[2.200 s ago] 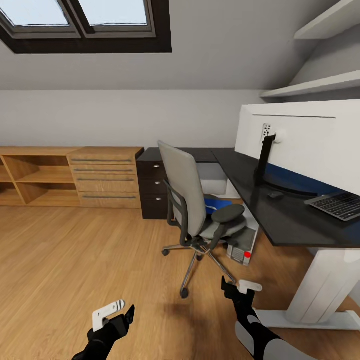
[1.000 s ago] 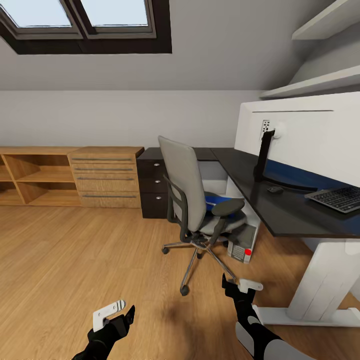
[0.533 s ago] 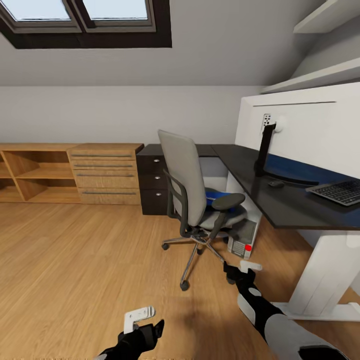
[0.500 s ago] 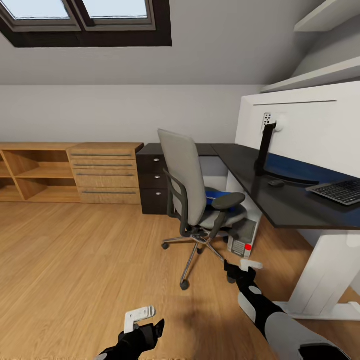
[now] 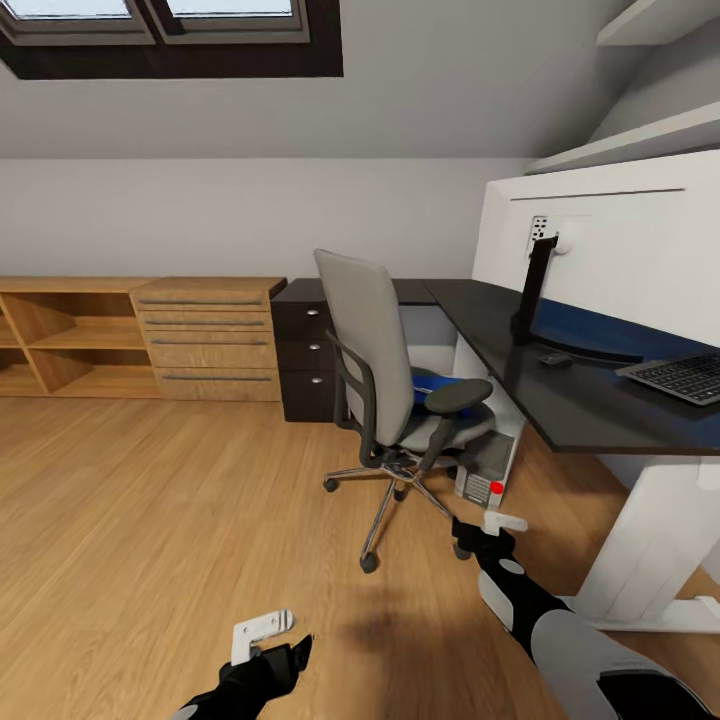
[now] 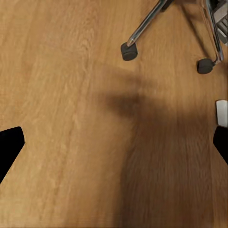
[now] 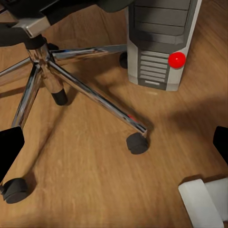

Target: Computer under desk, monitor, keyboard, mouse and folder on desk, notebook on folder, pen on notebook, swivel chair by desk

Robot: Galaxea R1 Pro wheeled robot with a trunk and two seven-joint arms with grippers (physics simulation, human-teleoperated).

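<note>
The swivel chair, grey with a chrome star base, stands beside the black desk. A blue folder lies on its seat. On the desk stand the monitor, white back toward me, the mouse and the keyboard. The computer sits under the desk. My right gripper hangs open over the floor by a chair castor. My left gripper is open low over bare floor. The notebook and the pen are out of view.
A light wooden dresser and open shelving line the far wall. A dark drawer unit sits behind the chair. The desk's white leg stands at right. Wood floor stretches open to the left.
The view has shifted a little, with chair and desk slightly nearer. My right arm has reached forward toward the chair's base. My left gripper has moved right and lower.
</note>
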